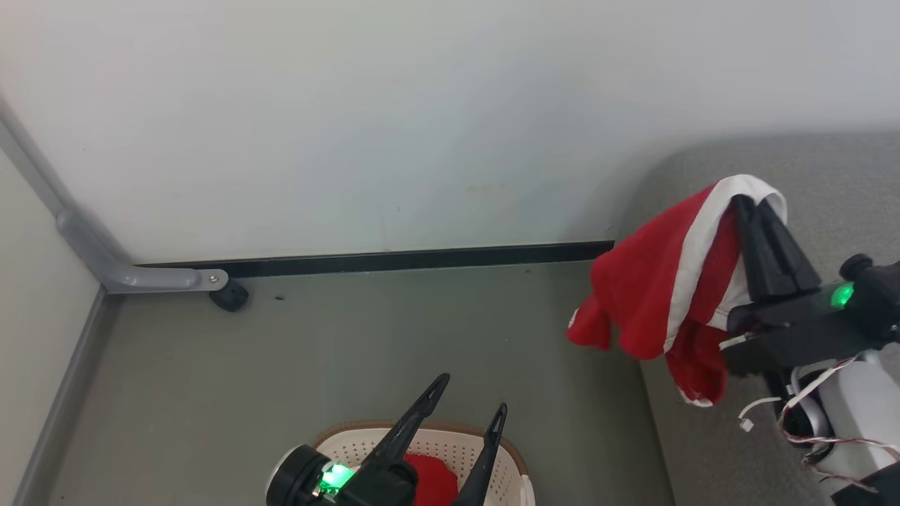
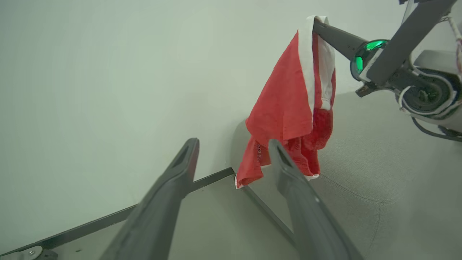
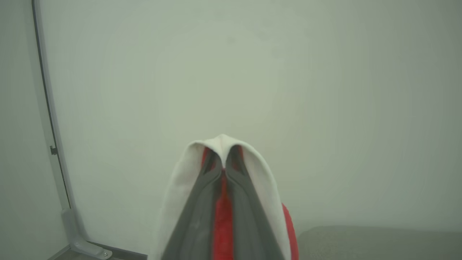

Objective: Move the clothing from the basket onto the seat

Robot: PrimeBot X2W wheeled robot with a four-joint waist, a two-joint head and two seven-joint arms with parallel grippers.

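Head view: red clothing (image 1: 640, 281), white trim band, droops from right claw (image 1: 751, 202) pinching it; left claw (image 1: 472, 393) spread.

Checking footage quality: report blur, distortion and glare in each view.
Head view: sharp, evenly lit; green light on the right end effector blooms. Left wrist view: left end effector blurred up close, red garment sharper. Right wrist view: wall rail bows from lens distortion; garment soft.

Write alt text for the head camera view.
The right gripper, shut on a red garment with white trim, holds it hanging at the corner of a grey seat. Lower down, the open left gripper sits above a basket with more red clothing inside.
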